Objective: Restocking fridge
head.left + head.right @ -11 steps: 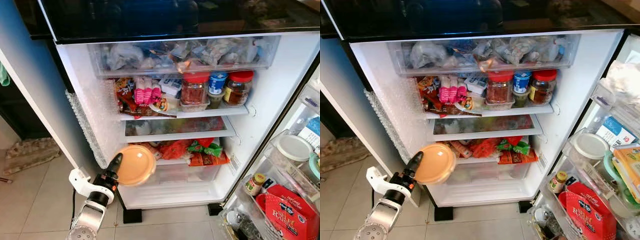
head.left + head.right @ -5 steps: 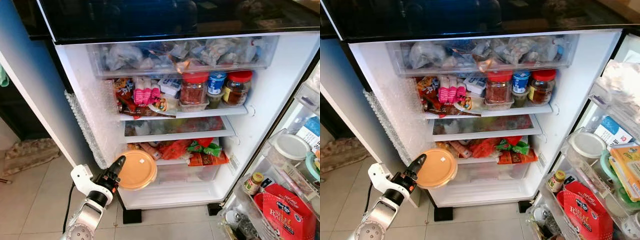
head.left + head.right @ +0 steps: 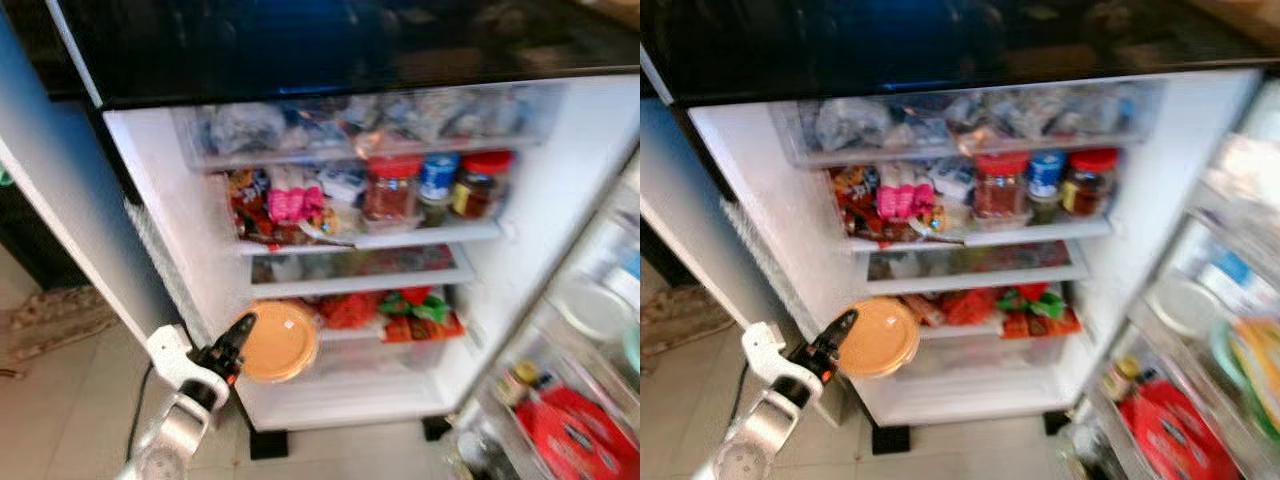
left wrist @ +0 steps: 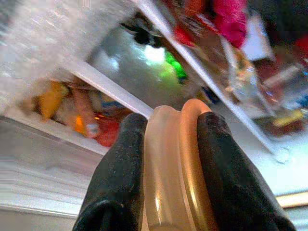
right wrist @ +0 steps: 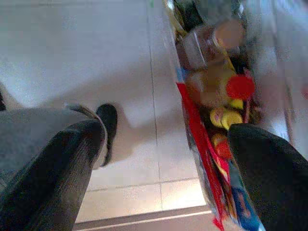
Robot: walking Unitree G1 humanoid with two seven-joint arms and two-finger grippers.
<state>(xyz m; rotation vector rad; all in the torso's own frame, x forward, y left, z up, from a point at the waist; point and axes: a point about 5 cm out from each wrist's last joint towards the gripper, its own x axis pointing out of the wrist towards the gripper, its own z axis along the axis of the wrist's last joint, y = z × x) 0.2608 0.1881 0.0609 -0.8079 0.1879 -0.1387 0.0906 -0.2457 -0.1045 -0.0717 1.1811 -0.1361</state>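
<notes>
My left gripper (image 3: 243, 340) is shut on a round orange lidded container (image 3: 280, 342), holding it by its rim at the left front of the open fridge (image 3: 520, 220), level with the lower shelf. In the left wrist view the two black fingers (image 4: 120, 178) pinch the container's edge (image 4: 175, 173), with packed shelves beyond. My right gripper (image 5: 161, 159) hangs open over the tiled floor next to the door bins.
The shelves hold red-lidded jars (image 3: 388, 188), pink packets (image 3: 290, 198) and red and green bags (image 3: 405, 310). A clear drawer (image 3: 370, 125) tops the compartment. The open door on the right carries bottles and a red box (image 3: 575, 435). The picture is blurred.
The left gripper has carried the orange container a little inward toward the lower shelf. The camera has shifted and the picture has blurred.
</notes>
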